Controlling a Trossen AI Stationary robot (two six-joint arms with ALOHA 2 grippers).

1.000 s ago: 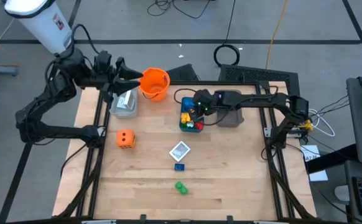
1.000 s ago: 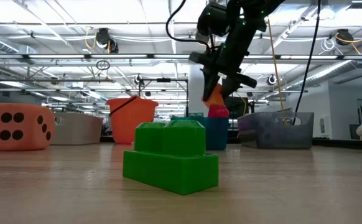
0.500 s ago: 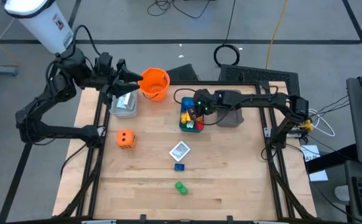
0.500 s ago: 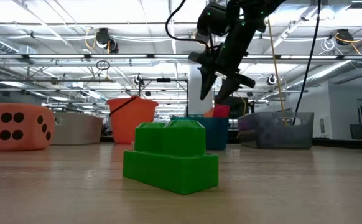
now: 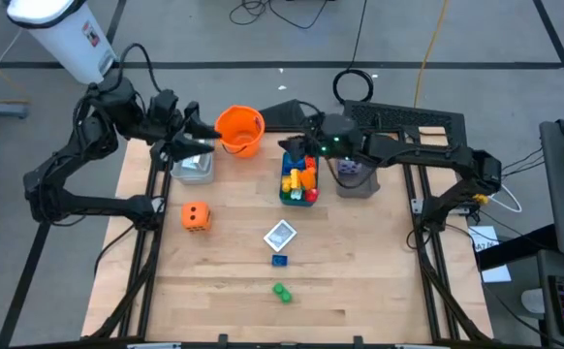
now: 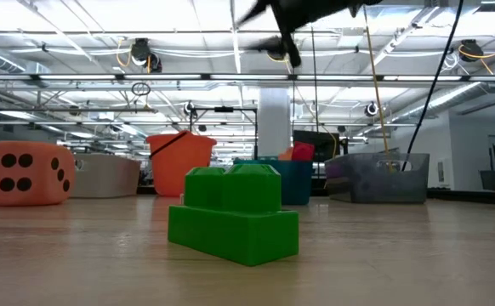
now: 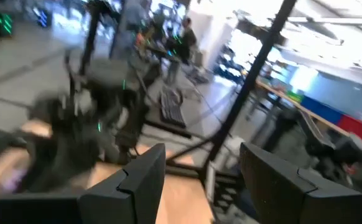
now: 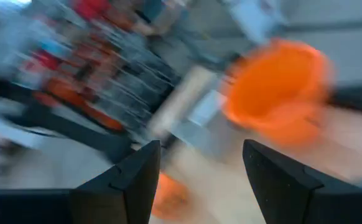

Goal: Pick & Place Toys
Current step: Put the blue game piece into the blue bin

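A teal tray at mid-table holds red, yellow, blue and orange bricks. On the bare wood lie an orange die, a white card, a blue brick and a green brick, which stands large in the low view. My right gripper hangs open and empty above the teal tray's far end, high in the low view. My left gripper is open and empty, level, above a pale tray beside the orange bucket.
A grey tray stands right of the teal tray, under my right arm. The orange bucket sits at the table's far edge between the two grippers. Black frame rails run along the table's left and right sides. Bare wood lies toward the near edge.
My right gripper has opened and let go of an orange brick, which now lies in the teal tray. It has then risen well above the tray and tipped up from pointing down to nearly level.
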